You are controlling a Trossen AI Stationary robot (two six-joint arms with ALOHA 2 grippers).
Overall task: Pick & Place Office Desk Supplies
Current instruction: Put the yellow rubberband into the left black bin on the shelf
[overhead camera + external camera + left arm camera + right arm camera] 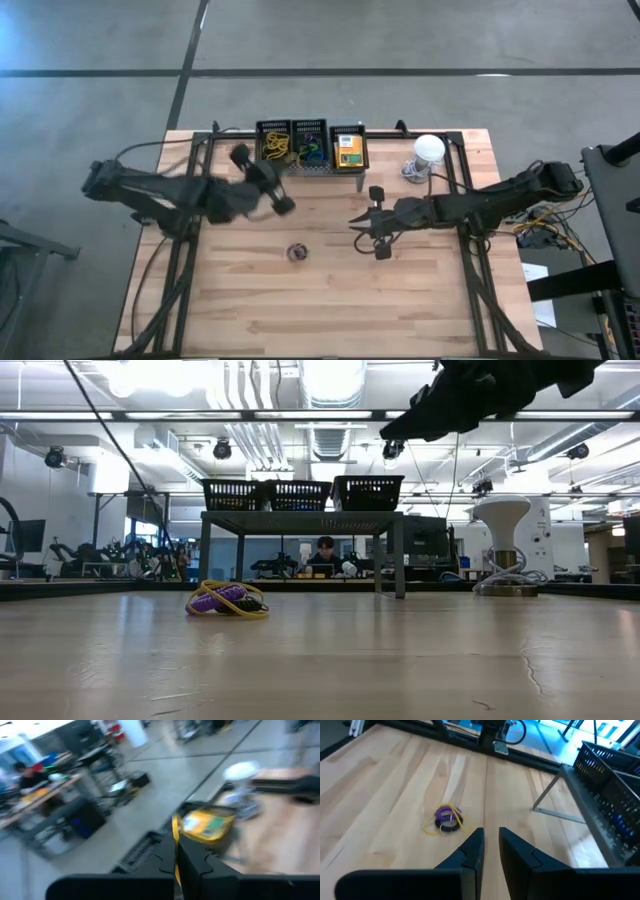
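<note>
**Spotter:** Where are both arms, and what's left on the tabletop (250, 300)?

**Operator:** My left gripper (283, 205) is up near the grey stand (310, 170) with its row of black baskets. Its fingers (192, 865) are pressed together on a thin yellow rubber band (175, 835); the wrist view shows the strand running up between them. One tangle of purple and yellow rubber bands (297, 252) lies loose mid-tabletop, well apart from the stand. A yellow-and-green box (349, 148) already sits in the right-hand basket, and more bands fill the other two.

**Spotter:** And the right side?

**Operator:** My right gripper (381, 248) hangs above the wood, right of that tangle and not touching it. From its wrist view the fingers stand slightly apart with nothing between them, and the tangle (448, 819) lies just ahead.

**Spotter:** How do you finish the drop cleanly?

**Operator:** I judge the left arm is mid-delivery. I'd centre the band over a band basket before parting the fingers, since a thin loop can cling to a pad or catch on the mesh rim. For the tangle, I'd come straight down with the right fingers spread to straddle the heap, then close low so the loose yellow loop comes along. The white dome lamp (428, 150) and its cable sit clear of both paths.
</note>
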